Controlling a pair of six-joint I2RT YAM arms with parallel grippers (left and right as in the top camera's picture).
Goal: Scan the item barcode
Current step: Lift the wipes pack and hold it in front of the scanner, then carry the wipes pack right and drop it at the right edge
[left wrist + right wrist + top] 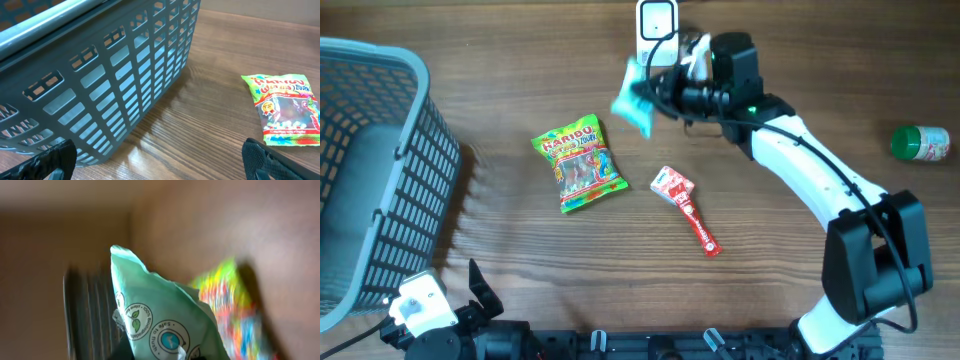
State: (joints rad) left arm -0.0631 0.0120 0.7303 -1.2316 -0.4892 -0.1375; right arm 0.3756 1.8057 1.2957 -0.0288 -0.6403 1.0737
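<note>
R gripper (pixel 654 98) is clamped on a mint-green pack (pixel 633 100), held up off the table (pixel 500 240) just beside the white scanner unit (pixel 657 22) at the far edge. On R wrist cam I read two round badges on the pack: "100% Biodegradable" w/ a leaf, and "Safe to flush". Everything behind it there is blurred. Mid-table lies a bright candy bag (pixel 580 163) w/ "HARIBO" in red. Near it, to the R, is a red-and-white stick packet (pixel 685 208), print too small to read. A green bottle (pixel 920 143) w/ a white label lies on its side far R, text illegible. A grey slotted basket (pixel 380 170) fills the L side. L gripper (pixel 160 165) is held up next to it, jaws spread wide, nothing btwn them. Surface is brown wood-grain laminate w/ a soft sheen. No room visible beyond it.
</note>
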